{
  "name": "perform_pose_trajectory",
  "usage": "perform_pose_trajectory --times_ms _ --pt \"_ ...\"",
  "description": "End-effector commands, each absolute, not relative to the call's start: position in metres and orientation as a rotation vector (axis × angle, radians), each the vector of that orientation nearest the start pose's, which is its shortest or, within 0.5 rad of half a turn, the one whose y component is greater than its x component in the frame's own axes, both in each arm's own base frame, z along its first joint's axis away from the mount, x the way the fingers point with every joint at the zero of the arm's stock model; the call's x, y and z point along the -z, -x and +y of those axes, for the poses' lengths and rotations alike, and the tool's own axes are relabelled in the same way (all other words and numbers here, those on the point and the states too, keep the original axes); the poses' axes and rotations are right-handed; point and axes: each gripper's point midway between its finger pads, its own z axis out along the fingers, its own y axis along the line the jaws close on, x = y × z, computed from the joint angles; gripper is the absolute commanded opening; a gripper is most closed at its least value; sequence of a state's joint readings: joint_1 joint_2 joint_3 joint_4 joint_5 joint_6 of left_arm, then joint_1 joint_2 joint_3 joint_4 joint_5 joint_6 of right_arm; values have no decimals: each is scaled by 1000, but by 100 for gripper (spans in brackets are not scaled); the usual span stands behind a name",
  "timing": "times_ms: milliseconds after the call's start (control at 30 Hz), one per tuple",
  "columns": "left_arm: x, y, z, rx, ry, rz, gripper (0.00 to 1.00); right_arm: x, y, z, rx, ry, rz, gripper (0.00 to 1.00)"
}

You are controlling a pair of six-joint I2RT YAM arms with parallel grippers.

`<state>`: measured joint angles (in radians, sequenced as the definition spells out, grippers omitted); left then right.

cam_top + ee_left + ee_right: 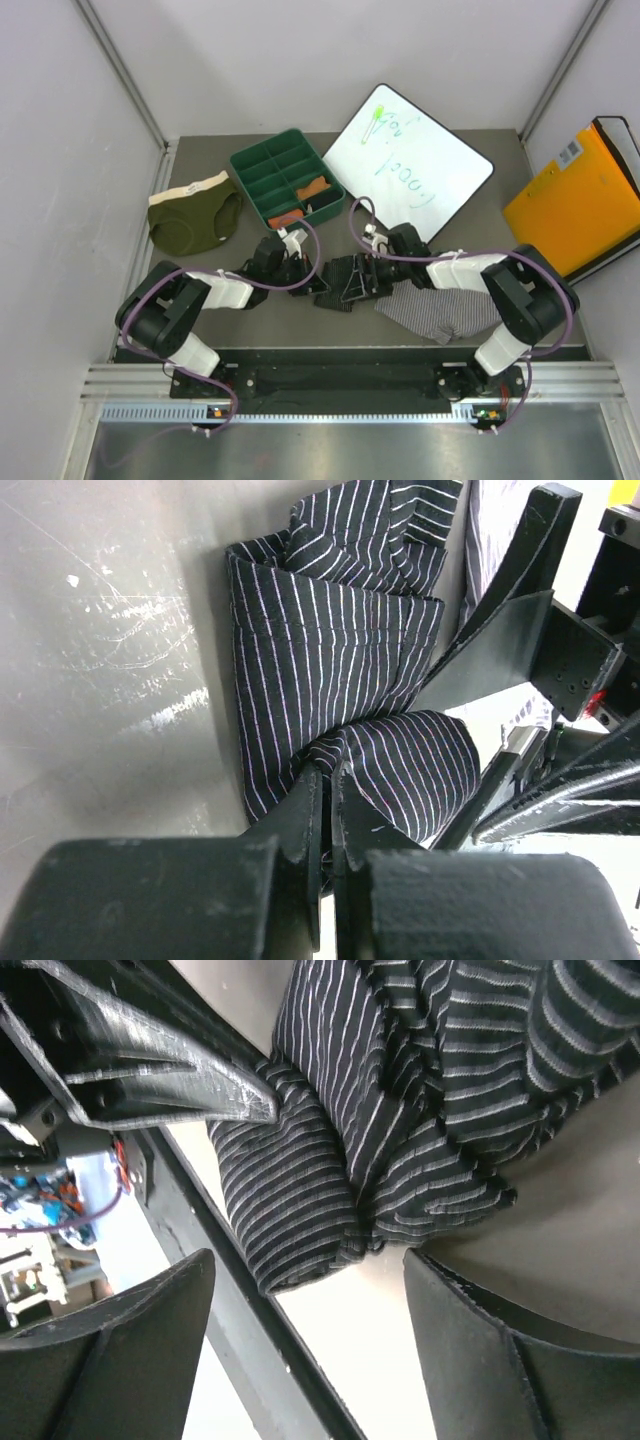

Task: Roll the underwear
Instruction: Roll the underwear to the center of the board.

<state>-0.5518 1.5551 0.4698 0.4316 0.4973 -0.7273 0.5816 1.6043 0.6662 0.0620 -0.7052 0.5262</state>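
Underwear (330, 660) edge pinched by left gripper (327, 780); right gripper (305, 1260) spread wide

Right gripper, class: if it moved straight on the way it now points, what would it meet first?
The right gripper would first meet the dark striped underwear, bunched ahead of its open jaws; depth is unclear.

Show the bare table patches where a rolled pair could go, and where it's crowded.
Bare: the grey table between the white dry-erase board and the orange folder; its near strip between the left arm and the grey striped underwear. Crowded: the centre, where the left gripper, shut on the black pinstriped underwear, faces the open right gripper.
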Motion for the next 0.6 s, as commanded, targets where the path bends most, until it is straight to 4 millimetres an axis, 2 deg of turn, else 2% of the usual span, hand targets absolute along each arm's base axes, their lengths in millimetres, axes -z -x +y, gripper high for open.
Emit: perform_pose_trajectory --times_ms 0,67,233,267,300,400,467,500,567 --pt "-3 -218 -253 1088 -21 2547 0 -39 -209 289 -1326 360 2540 72" --pt "-7 -220 -254 1095 -12 2535 0 -35 -208 290 -1318 359 2551 67" --pt "-20 -224 -259 1137 3 2500 0 -31 -206 292 -1311 334 2561 43" --pt "-22 -224 -260 1147 2 2497 5 -30 -206 291 -1308 326 2567 37" --pt "-24 -223 -261 1159 -1 2496 12 -29 -208 291 -1293 311 2570 21" --pt "-33 -224 -262 1174 -7 2477 34 -23 -210 287 -1243 279 2596 2" --pt "-43 -226 -262 1177 -17 2447 44 -21 -211 285 -1217 262 2620 0" --pt "-46 -226 -262 1177 -22 2438 57 -19 -212 284 -1200 259 2625 0" --pt "-51 -228 -260 1161 -32 2427 65 -16 -213 283 -1188 256 2641 0"
